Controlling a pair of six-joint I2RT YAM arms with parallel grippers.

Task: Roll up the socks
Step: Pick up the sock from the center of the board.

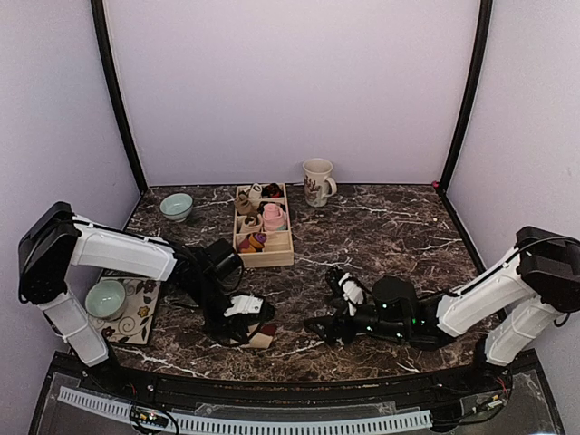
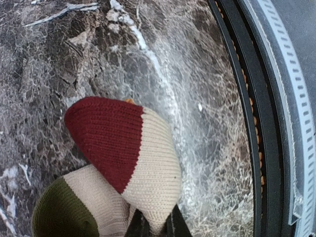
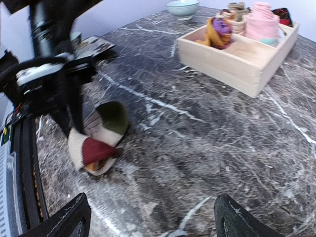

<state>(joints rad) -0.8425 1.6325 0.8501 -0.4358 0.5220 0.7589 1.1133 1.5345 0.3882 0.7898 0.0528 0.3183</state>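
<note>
The left gripper (image 2: 157, 226) is clamped on one end of the socks (image 2: 129, 157), near the table's (image 1: 408, 245) near edge, left of centre. It's a thin pinch — they may slip out or unroll. The right gripper (image 3: 152, 207) is spread wide and empty.

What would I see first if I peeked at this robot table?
Probably the socks, cream with a red toe and a green toe, pinched in the left end effector near the front edge of the table. Next, the wooden box mid-table, with a pink bundle inside. The right end effector hangs open nearby.
</note>
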